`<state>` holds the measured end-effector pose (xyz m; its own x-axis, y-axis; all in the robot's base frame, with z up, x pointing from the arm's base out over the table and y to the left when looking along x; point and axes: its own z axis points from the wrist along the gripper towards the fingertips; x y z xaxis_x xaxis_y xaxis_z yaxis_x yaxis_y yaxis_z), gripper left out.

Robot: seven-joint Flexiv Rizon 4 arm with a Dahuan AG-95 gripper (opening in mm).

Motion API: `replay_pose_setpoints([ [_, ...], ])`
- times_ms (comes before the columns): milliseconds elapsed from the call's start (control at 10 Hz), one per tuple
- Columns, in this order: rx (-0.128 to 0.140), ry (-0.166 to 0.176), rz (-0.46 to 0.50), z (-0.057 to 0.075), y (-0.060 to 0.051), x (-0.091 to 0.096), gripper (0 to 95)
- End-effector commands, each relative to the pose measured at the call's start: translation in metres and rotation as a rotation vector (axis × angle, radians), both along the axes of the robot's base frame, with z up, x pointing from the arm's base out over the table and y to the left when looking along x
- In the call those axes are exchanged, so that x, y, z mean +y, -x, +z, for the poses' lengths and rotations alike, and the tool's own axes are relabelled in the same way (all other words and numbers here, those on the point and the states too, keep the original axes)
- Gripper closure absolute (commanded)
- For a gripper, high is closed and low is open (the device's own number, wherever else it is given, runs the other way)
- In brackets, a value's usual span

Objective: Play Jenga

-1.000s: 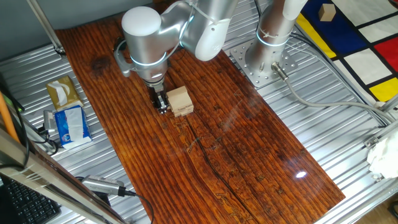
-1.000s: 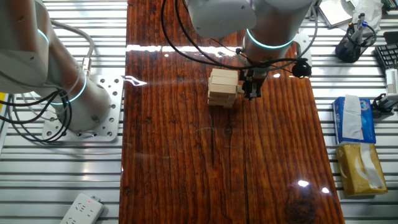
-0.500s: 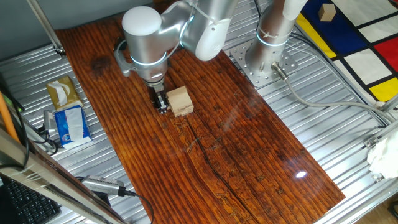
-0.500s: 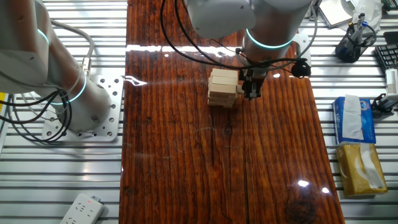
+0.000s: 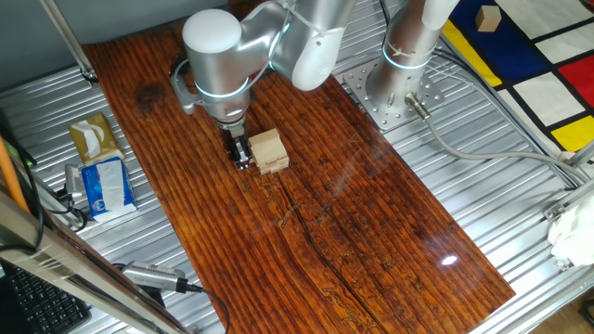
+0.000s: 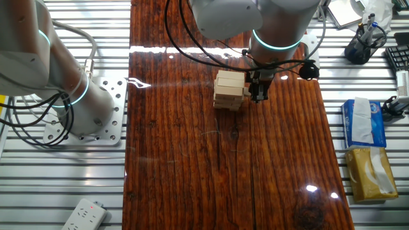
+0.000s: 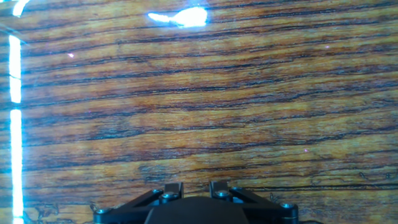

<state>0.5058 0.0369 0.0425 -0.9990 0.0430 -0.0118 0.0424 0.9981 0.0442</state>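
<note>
Evenly, brightly lit from overhead; sharp in both fixed views. Glare spots on the glossy wooden tabletop [image 6: 311, 188]. Streaky white glare at the hand view's left edge.

A dark reddish wooden tabletop [image 5: 353, 213] with strong lengthwise grain and a long crack sits on a ribbed silver metal bench [image 5: 520, 186]. Bright ceiling light reflects as white glints on the varnish [image 6: 310, 188]. Beside the wood lie a blue tissue pack [image 5: 102, 186] and a tan tissue box [image 5: 93, 137] (both seen from each side). A white power strip [image 6: 83, 214] rests at one corner. Beyond the bench is a mat [image 5: 548, 56] of white, yellow, blue and red rectangles outlined in black.
</note>
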Motion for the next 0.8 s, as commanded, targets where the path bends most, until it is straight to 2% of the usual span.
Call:
replay_pose_setpoints([
  [100,0.001,-0.001,-0.003,0.0003,-0.0016,0.0002,95.0],
  [800,0.003,-0.002,-0.005,0.0006,-0.0083,0.0006,95.0],
])
